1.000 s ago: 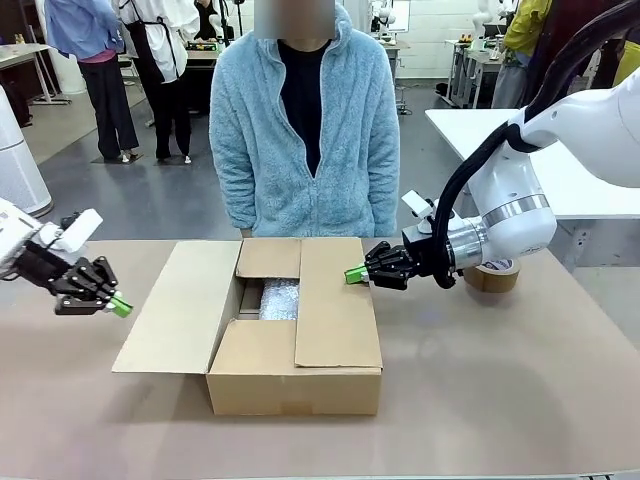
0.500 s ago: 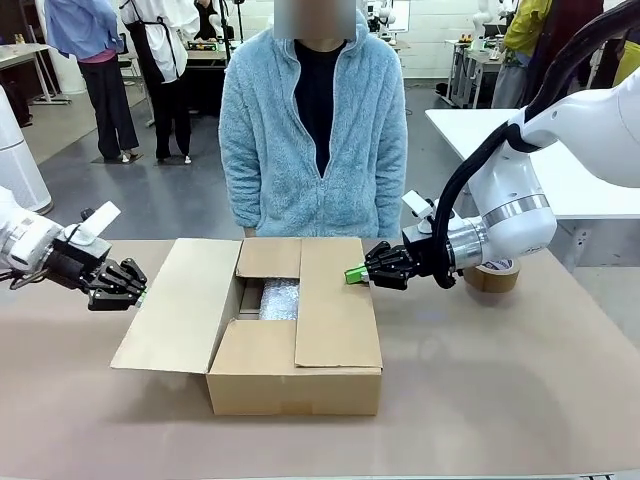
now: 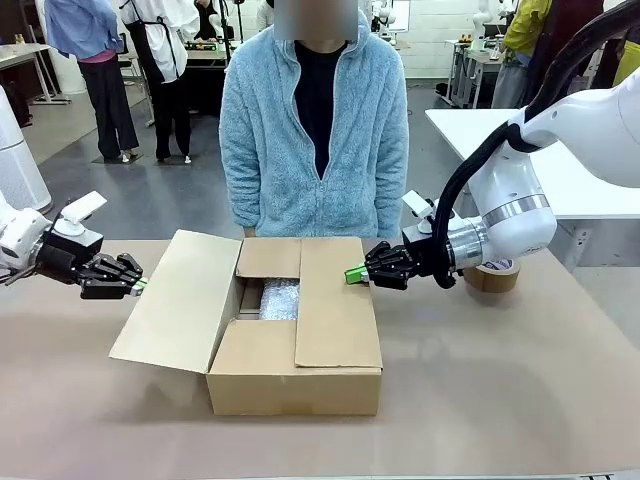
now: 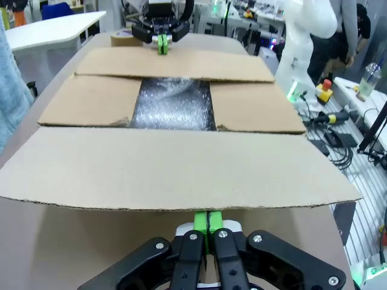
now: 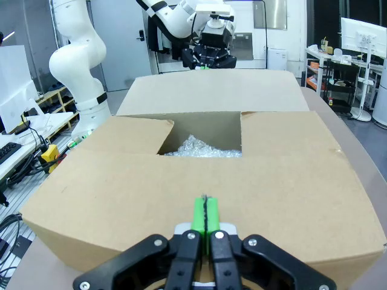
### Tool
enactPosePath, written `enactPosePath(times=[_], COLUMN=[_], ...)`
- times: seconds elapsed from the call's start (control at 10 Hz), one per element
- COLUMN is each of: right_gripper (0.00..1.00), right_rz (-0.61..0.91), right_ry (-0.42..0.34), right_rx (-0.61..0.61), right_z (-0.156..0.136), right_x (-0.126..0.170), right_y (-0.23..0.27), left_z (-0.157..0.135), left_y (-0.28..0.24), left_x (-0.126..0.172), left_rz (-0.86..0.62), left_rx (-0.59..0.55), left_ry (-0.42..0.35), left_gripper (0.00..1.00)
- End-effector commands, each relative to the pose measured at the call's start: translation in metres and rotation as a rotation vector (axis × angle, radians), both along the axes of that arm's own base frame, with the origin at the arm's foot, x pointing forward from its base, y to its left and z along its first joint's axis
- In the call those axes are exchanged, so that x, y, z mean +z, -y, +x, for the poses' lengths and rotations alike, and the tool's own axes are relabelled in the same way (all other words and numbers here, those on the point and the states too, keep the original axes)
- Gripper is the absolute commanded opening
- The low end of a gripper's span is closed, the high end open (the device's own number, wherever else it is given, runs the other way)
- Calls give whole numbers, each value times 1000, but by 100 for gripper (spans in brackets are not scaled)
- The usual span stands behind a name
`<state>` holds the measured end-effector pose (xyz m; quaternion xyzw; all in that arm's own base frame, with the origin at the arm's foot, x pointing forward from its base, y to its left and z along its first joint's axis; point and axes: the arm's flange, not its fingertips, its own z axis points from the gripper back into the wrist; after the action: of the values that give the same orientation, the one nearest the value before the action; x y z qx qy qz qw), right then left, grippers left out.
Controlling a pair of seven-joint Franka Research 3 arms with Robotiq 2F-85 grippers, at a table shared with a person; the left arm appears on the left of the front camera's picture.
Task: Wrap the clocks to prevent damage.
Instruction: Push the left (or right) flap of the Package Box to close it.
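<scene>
Brought left claw (image 3: pixel 135 287) up to the outspread flap (image 3: pixel 175 300), pressed together like right claw (image 3: pixel 355 273), with clocks (image 3: pixel 279 298) a whitish bubble-wrap bundle in the box (image 3: pixel 300 385).

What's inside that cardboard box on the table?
Through the gap between the flaps of the cardboard box shows a bundle of whitish bubble wrap. What it wraps cannot be seen, and the flaps cover the rest of the inside.

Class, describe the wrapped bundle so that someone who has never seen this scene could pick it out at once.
Start at the brown cardboard box in the middle of the table. Look through the gap between its flaps: the bundle lies inside. It alone is whitish bubble wrap amid plain brown card.
</scene>
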<state>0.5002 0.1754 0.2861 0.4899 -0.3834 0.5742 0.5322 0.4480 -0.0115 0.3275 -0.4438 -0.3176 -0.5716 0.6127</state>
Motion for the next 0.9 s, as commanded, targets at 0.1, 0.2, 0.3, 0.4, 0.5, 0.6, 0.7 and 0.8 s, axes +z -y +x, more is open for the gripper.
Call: enactPosePath(times=[0.1, 0.2, 0.3, 0.4, 0.5, 0.6, 0.7, 0.8], right_gripper=[1, 1, 1, 1, 1, 1, 1, 1], right_rz=[-2, -2, -2, -2, -2, -2, -2, -2], right_ry=[-7, -7, -7, -7, -7, -7, -7, -7], right_rx=[-12, -12, -12, -12, -12, -12, -12, -12], right_z=[-2, -2, -2, -2, -2, -2, -2, -2], right_x=[-3, -3, -3, -3, -3, -3, -3, -3], right_y=[-2, -2, -2, -2, -2, -2, -2, -2], left_z=[10, 12, 16, 21, 26, 29, 33, 35], left_y=[9, 16, 24, 32, 40, 50, 60, 72], left_x=[8, 11, 14, 19, 24, 27, 26, 22], left_rz=[-83, -91, -96, -109, -118, -125, -122, -127], left_rx=[-1, -1, -7, -11, -13, -17, -30, -35], left_ry=[0, 12, 20, 29, 36, 36, 30, 11], left_gripper=[0, 0, 0, 0, 0, 0, 0, 0])
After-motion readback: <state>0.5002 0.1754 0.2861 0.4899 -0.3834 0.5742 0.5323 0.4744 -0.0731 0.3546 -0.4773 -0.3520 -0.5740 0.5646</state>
